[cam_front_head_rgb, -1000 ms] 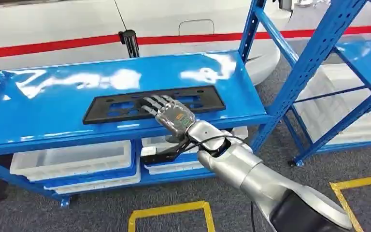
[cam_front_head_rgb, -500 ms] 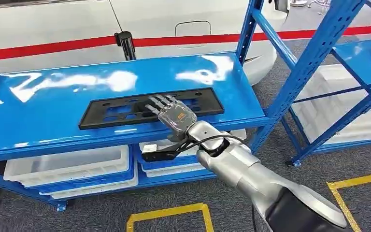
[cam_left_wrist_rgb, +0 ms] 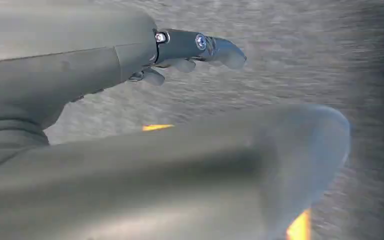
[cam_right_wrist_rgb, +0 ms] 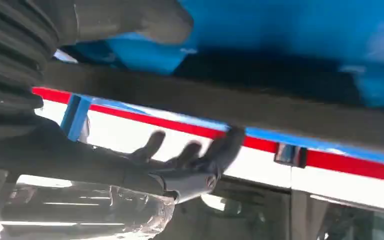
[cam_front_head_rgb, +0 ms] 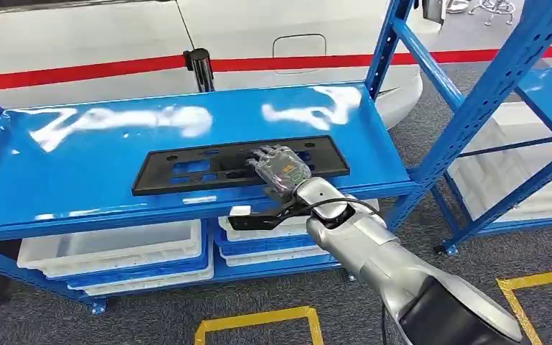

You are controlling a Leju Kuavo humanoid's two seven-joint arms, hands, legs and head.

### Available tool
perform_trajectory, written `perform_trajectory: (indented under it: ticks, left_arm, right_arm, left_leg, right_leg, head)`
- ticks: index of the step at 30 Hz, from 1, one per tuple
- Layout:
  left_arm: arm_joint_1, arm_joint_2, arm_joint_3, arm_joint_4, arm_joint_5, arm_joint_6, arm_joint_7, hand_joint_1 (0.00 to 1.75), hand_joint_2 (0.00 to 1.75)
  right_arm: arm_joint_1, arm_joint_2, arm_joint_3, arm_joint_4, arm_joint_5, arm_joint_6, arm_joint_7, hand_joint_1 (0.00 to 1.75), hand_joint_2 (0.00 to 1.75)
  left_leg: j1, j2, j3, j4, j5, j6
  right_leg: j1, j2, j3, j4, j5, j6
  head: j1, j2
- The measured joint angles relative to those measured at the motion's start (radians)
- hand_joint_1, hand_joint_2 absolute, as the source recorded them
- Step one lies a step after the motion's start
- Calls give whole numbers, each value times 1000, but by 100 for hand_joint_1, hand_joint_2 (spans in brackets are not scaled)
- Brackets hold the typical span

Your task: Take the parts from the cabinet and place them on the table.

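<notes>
White bins (cam_front_head_rgb: 111, 248) sit on the lower level of the blue shelf (cam_front_head_rgb: 79, 165); a white car stands behind a red barrier belt. The long black part (cam_front_head_rgb: 187, 167) lies flat along the shelf's near edge. Right hand (cam_front_head_rgb: 282, 167) lies over its right half, fingers curled; whether they grip is unclear, wrist view blurred. Left hand (cam_left_wrist_rgb: 190, 50) hangs above the floor, fingers loosely apart, holding nothing.

Grey carpet floor (cam_front_head_rgb: 151, 316) with yellow tape (cam_front_head_rgb: 255, 320), white bins (cam_front_head_rgb: 111, 248) below.
</notes>
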Motion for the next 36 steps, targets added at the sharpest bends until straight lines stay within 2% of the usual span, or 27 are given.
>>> perform_trajectory:
  ticks: [1,2,4,6,9,10,13,18,21,25,32,33,35,36]
  left_arm:
    - [0,0,10,-2,10,15,-39,0,0]
    - [1,0,21,-4,17,36,-80,0,0]
    - [0,0,41,-6,36,57,-127,0,0]
    - [0,0,63,-7,48,73,-153,0,0]
    - [0,0,87,-7,48,135,-205,0,0]
    - [0,0,90,-7,46,141,-211,0,175]
    - [0,1,102,-7,40,149,-216,0,175]
    - [8,0,105,-6,35,135,-217,0,175]
    - [15,0,109,-4,32,132,-207,0,175]
    - [19,5,114,0,18,109,-69,0,175]
    - [22,11,113,2,-26,61,-17,0,175]
    - [22,13,113,3,-31,61,-8,0,175]
    - [25,15,111,3,-37,61,1,0,175]
    - [25,14,111,3,-40,60,5,0,175]
  right_arm:
    - [0,-2,-5,2,3,-3,-1,157,175]
    - [0,-4,-10,5,5,-4,-4,152,175]
    - [-1,-7,-19,7,5,-12,-15,164,175]
    - [-1,-9,-32,11,6,-18,-23,161,175]
    - [-1,-11,-42,17,9,-23,-39,169,175]
    - [-1,-11,-47,18,10,-25,-45,171,175]
    - [-1,-13,-55,21,8,-32,-54,171,175]
    - [-5,-30,-84,2,-25,-52,-97,171,175]
    - [-6,-65,-110,-76,-74,-47,-128,171,175]
    - [-5,-125,-148,-248,-104,-34,-133,171,175]
    - [74,-213,-180,-461,-114,-53,-138,171,175]
    - [102,-223,-184,-477,-114,-65,-143,171,175]
    - [152,-237,-188,-503,-111,-87,-150,171,175]
    - [177,-245,-191,-511,-110,-95,-153,171,175]
  left_leg:
    - [-1,1,1,5,-6,17]
    - [1,1,2,4,-5,20]
    - [4,3,4,1,-4,18]
    - [5,4,6,-2,-4,18]
    - [7,5,7,-4,-3,13]
    - [8,5,7,-5,-3,7]
    - [11,5,7,-5,-4,-5]
    - [9,5,7,-5,-4,-6]
    - [5,4,5,-5,-3,-6]
    - [3,4,5,-4,-3,-5]
    - [1,3,5,-4,-5,-5]
    - [-2,3,2,5,-11,1]
    - [-4,3,12,-12,4,25]
    - [15,10,31,-47,22,32]
  right_leg:
    - [-8,1,-1,-2,3,0]
    - [-4,2,0,-2,2,-1]
    - [1,5,0,-1,2,-2]
    - [3,7,0,-1,1,-4]
    - [6,8,0,-1,-1,-8]
    - [7,8,0,0,-1,-9]
    - [9,8,0,1,-2,-9]
    - [9,8,0,1,-2,-9]
    - [8,7,0,1,-2,-9]
    - [6,7,0,1,-2,-9]
    - [2,6,0,0,-2,-8]
    - [-13,5,3,-10,1,-3]
    - [-6,8,12,-20,12,11]
    - [0,6,6,-13,2,8]
  head:
    - [-2,0]
    - [-1,0]
    - [-1,0]
    - [0,0]
    - [-1,0]
    - [-1,0]
    - [-1,0]
    - [0,0]
    - [-1,0]
    - [0,0]
    - [0,0]
    - [-1,0]
    - [-3,0]
    - [0,0]
